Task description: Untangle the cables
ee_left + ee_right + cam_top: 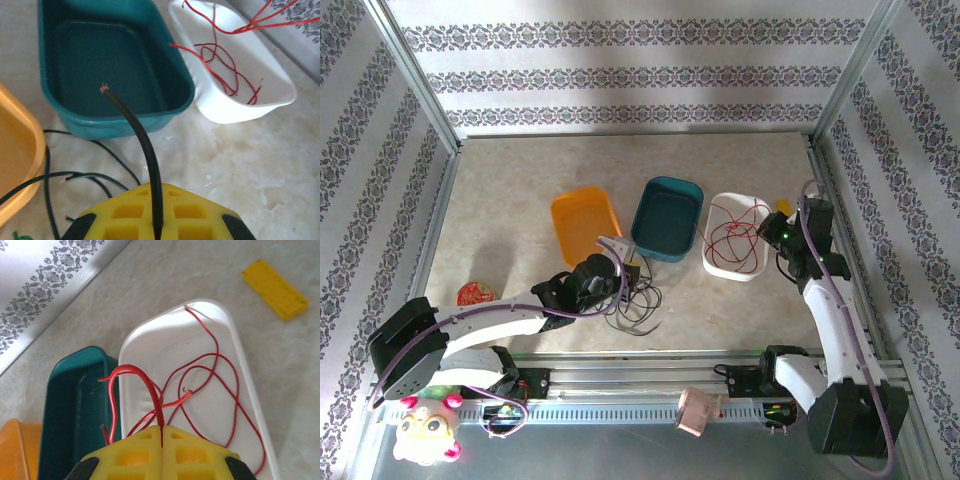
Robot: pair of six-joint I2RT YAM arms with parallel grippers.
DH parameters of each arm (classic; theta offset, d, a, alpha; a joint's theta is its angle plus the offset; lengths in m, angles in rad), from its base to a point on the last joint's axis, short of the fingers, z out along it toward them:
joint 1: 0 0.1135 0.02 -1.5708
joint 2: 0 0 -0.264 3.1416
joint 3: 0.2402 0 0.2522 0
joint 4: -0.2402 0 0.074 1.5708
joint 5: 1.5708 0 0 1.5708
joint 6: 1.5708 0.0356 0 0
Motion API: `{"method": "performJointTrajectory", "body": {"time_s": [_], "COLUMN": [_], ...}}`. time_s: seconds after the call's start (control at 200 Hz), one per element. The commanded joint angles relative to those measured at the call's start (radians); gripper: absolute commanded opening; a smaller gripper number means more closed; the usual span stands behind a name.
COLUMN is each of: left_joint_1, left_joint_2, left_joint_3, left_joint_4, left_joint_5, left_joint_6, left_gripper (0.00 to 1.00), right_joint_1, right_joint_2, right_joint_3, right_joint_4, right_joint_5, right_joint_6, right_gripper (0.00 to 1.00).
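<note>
Claws clamped: black cable, red cable

Probably a robot lab cell: aluminium frame, wallpaper-patterned panel walls, marble-look tabletop.

No text, label, brand, number or sign can be read anywhere in these views
</note>
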State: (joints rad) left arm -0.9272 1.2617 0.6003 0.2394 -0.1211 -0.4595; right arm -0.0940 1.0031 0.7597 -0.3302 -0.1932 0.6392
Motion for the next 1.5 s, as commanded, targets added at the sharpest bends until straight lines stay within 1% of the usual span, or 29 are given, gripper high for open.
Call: {"method": "performJointTrajectory", "body": {"time_s": [0.0,0.035,0.055,0.08,0.17,0.27,0.415,0.575,0.68,0.785,0.915,1.124,1.349,1.494], "left_joint_1": [0.013,0.013,0.013,0.013,0.013,0.013,0.013,0.013,0.014,0.014,0.014,0.015,0.025,0.031], "left_joint_2": [-0.024,-0.020,-0.018,-0.018,-0.011,0.002,0.020,0.030,0.024,0.014,0.010,0.007,0.011,0.003], "left_joint_3": [0.006,0.010,0.012,0.014,0.019,0.029,0.037,0.046,0.042,0.038,0.041,0.042,0.042,0.032], "left_joint_4": [-0.023,-0.027,-0.029,-0.030,-0.036,-0.050,-0.054,-0.082,-0.096,-0.100,-0.114,-0.123,-0.125,-0.126], "left_joint_5": [-0.045,-0.043,-0.044,-0.044,-0.049,-0.059,-0.068,-0.111,-0.129,-0.138,-0.142,-0.144,-0.134,-0.136], "left_joint_6": [-0.024,-0.022,-0.021,-0.019,-0.022,-0.024,-0.025,-0.051,-0.065,-0.071,-0.074,-0.074,-0.072,-0.081], "left_gripper": [0.00,0.00,0.00,0.00,0.00,0.00,0.00,0.00,0.00,0.00,0.00,0.00,0.00,0.00], "right_joint_1": [0.000,0.004,0.008,0.014,0.043,0.078,0.161,0.290,0.355,0.398,0.423,0.425,0.425,0.430], "right_joint_2": [0.079,0.099,0.104,0.105,0.070,0.013,0.012,0.115,0.198,0.297,0.416,0.563,0.649,0.661], "right_joint_3": [-0.008,-0.008,-0.007,-0.008,-0.020,-0.035,-0.042,0.001,0.051,0.132,0.234,0.348,0.407,0.403], "right_joint_4": [0.089,0.074,0.058,0.042,0.003,-0.007,0.005,0.001,-0.009,-0.053,-0.124,-0.192,-0.199,-0.193], "right_joint_5": [-0.107,-0.109,-0.104,-0.088,-0.013,0.014,-0.034,-0.052,-0.026,0.034,0.094,0.141,0.100,0.100], "right_joint_6": [-0.025,-0.028,-0.032,-0.038,-0.062,-0.081,-0.125,-0.186,-0.216,-0.259,-0.317,-0.393,-0.414,-0.408], "right_gripper": [0.22,0.38,0.43,0.46,0.53,0.55,0.55,0.55,0.54,0.52,0.47,0.45,0.40,0.31]}}
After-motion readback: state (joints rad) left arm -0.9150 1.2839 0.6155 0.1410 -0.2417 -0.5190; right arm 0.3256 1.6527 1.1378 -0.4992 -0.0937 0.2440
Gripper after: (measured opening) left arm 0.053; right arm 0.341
